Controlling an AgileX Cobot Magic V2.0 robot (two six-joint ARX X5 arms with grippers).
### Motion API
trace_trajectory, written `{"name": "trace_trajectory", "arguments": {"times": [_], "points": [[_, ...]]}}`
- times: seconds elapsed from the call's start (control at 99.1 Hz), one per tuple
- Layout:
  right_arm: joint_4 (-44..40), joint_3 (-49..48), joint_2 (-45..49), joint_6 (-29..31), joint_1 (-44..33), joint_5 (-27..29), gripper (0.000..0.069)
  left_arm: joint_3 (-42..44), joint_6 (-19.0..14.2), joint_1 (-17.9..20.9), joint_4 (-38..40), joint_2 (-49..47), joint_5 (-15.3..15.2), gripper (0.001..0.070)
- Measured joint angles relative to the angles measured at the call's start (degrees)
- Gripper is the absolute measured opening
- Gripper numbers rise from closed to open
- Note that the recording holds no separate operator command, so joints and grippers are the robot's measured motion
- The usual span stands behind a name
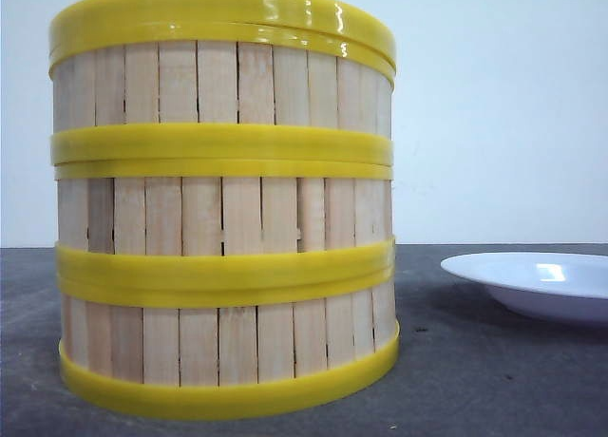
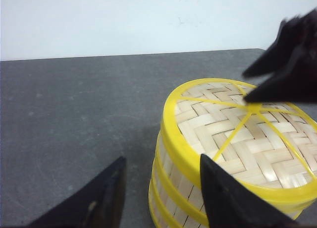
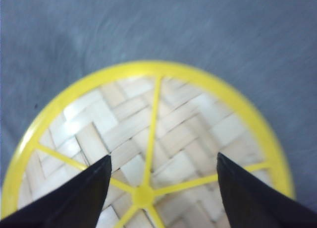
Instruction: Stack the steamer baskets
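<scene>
Steamer baskets (image 1: 223, 199): we see three stacked in one upright column on the dark grey surface (image 1: 494, 380), their yellow rims meeting in bands; the top rim sits slightly tilted.
Lid (image 3: 148, 139): a woven lid with yellow rim and spokes closes the top of the stack; a small yellow hub marks its centre.
Edges: in the front view the stack's left wall runs close to the frame edge, and its base stands near the camera side of the surface.
Open room: in the left wrist view we find bare surface stretching from the stack to the far edge by the white wall (image 2: 124, 20).
Plate (image 1: 537, 285): a white plate lies right of the stack, well apart from it, cut by the frame edge.
Right gripper (image 3: 161, 163): it hangs above the lid, jaws spread wide to either side of the hub, gripping nothing; we cannot tell whether the tips touch the weave.
Left gripper (image 2: 161, 176): it sits lower beside the stack, jaws parted, one finger (image 2: 223, 193) in front of the top rim and the other over bare surface; nothing is held.
</scene>
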Motion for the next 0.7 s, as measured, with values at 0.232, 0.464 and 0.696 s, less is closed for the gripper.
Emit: {"name": "trace_trajectory", "arguments": {"times": [0.232, 0.464, 0.696], "points": [[2.5, 0.7, -11.6, -2.0, 0.0, 8.3, 0.0417, 0.0, 0.0, 0.0, 0.0, 0.0, 0.0, 0.0275], [1.9, 0.8, -21.6, -2.7, 0.0, 14.6, 0.0417, 0.0, 0.0, 0.0, 0.2, 0.0, 0.0, 0.0275], [0.2, -5.7, -30.6, -2.7, 0.0, 18.6, 0.0417, 0.0, 0.0, 0.0, 0.4, 0.0, 0.0, 0.0275]]}}
